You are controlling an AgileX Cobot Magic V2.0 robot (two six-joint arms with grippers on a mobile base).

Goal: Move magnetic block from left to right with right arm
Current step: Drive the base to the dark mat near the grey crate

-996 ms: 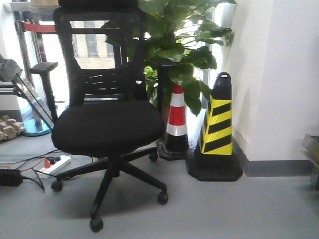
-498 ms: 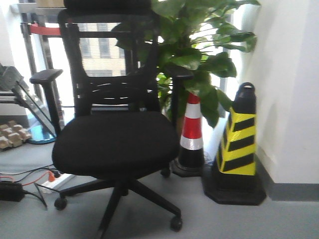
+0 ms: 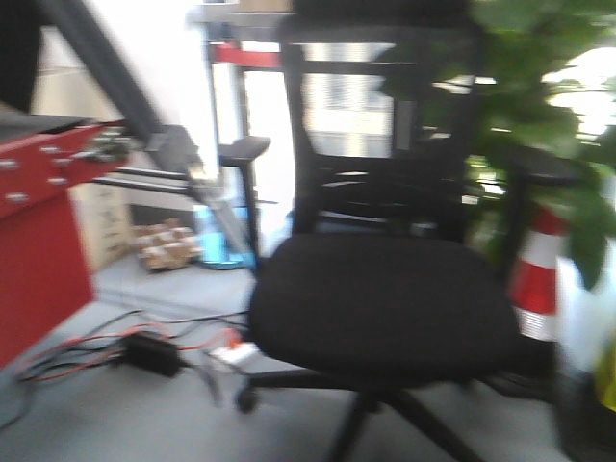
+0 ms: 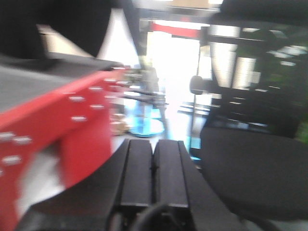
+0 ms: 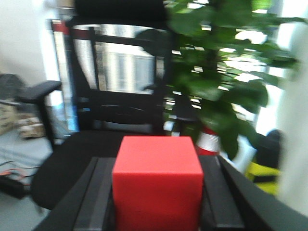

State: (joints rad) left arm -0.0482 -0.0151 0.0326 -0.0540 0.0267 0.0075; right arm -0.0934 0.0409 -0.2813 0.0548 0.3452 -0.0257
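red magnetic block [image 5: 157, 183] clamped btwn right gripper [image 5: 159, 207] fingers; left gripper [image 4: 154, 166] jaws pressed together, touching.

Red magnetic block [image 5: 157, 185] in right pincer [image 5: 157, 166]

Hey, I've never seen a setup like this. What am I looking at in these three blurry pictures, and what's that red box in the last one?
This is a two-armed robot on a mobile base, with three cameras. One looks forward from the body. It shows a black mesh office chair, a leafy green plant, a red and white striped cone and loose cables on the grey floor. A red table is in view at the left. The other two cameras sit on the wrists. The left arm's black fingers are pressed together, holding nothing. The right arm's fingers clamp a plain bright red cube, the magnetic block. Everything is blurred, so fine detail is lost.
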